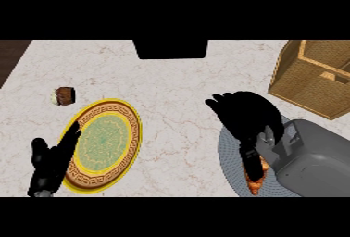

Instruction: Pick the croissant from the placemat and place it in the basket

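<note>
Right hand [247,115] sits over the grey round placemat [231,152] at the lower right of the marble counter [178,78], its grey forearm entering from the lower right corner. Fingers extend up and to the left, fairly straight, while the thumb [247,155] points down toward the croissant [255,178]; whether the thumb touches the pastry cannot be told, and nothing is seen clasped in the hand. Croissant lies on the placemat near the view's lower edge, orange-brown, partly hidden by the forearm. Left hand [49,162] shows at the lower left, relaxed and unclenched, fingers pointing up, its fingertips overlapping the left rim of the yellow-rimmed patterned plate [106,146], holding nothing. Farther up on the left, just beyond the plate's upper edge and apart from it, stands a small brown and white item [65,96], too small to identify. Wicker basket [311,76] occupies the far right corner, well apart from the croissant. A black block [171,48] sits at the far centre edge.
</note>
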{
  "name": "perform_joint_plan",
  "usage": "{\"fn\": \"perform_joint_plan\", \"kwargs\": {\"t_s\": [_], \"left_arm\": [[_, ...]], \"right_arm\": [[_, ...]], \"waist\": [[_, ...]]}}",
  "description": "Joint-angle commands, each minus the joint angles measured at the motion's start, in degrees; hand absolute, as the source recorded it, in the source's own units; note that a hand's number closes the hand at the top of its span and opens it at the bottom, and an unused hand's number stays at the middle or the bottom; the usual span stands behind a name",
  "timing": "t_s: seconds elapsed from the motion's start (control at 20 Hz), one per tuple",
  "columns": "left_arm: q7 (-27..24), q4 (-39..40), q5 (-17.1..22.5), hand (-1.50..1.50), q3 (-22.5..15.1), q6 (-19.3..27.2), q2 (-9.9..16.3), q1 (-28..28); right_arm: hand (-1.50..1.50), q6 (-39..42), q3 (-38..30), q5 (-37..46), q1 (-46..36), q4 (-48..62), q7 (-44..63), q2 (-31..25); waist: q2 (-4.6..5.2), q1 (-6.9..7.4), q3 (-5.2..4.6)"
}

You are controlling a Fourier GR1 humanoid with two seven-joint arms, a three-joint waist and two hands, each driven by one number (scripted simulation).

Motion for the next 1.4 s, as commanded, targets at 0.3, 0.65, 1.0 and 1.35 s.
{"fn": "perform_joint_plan", "kwargs": {"t_s": [0.3, 0.65, 1.0, 1.35], "left_arm": [[3.3, 1.0, 0.6, 0.00, -1.1, -0.9, -1.8, 3.4], [2.7, 1.1, 1.0, 0.00, 0.8, -3.3, 0.7, 4.7], [3.0, 3.6, 0.1, 0.00, 0.5, -2.5, -1.5, 1.6], [5.4, 1.5, -0.7, 0.00, 0.1, -1.9, -2.2, 1.9]], "right_arm": [[-1.50, -3.0, 3.8, 10.4, 10.5, -1.6, 1.5, -2.3], [-1.50, -3.6, 2.6, 15.1, 13.7, -0.6, 1.3, 1.2], [-1.50, -4.6, 3.0, 22.7, 19.1, 1.1, -4.6, 0.8], [-1.50, -4.8, 2.3, 28.4, 20.2, 6.5, -8.0, 5.1]], "waist": [[0.62, 0.55, -0.66], [0.69, 1.15, -0.70], [0.84, 0.91, -0.69], [0.88, 1.35, -0.68]]}}
